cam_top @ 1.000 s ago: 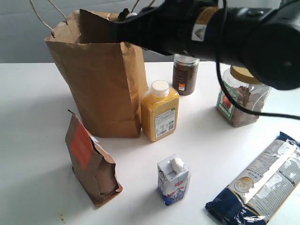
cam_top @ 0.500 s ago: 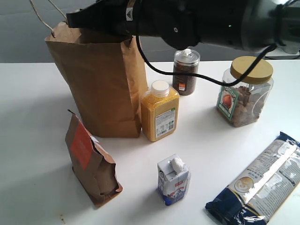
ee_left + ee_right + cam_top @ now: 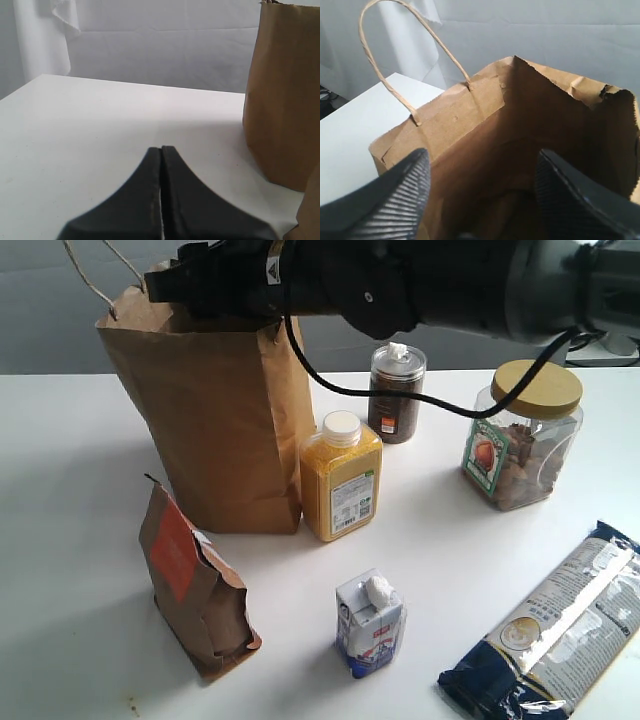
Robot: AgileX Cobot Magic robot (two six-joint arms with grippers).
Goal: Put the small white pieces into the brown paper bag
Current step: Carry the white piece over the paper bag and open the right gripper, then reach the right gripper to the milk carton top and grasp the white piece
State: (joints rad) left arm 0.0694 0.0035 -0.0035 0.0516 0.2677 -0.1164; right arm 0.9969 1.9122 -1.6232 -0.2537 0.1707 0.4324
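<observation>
While right pincer (image 3: pixel 482 195) gapes above brown paper bag (image 3: pixel 210 420) (jagged rim); left pincer (image 3: pixel 161 151) pressed together

Glossy black robot arm (image 3: pixel 400 285) with rounded housings, turning dark grey farthest from the brown paper bag (image 3: pixel 210 420). Near the bag's rim it carries a small white triangle sticker (image 3: pixel 273 270). A thin black cable (image 3: pixel 322 383) loops beneath. The right hand (image 3: pixel 482 160) has ribbed black pads (image 3: pixel 400 195); the left hand (image 3: pixel 161 150) is smooth matte black.
</observation>
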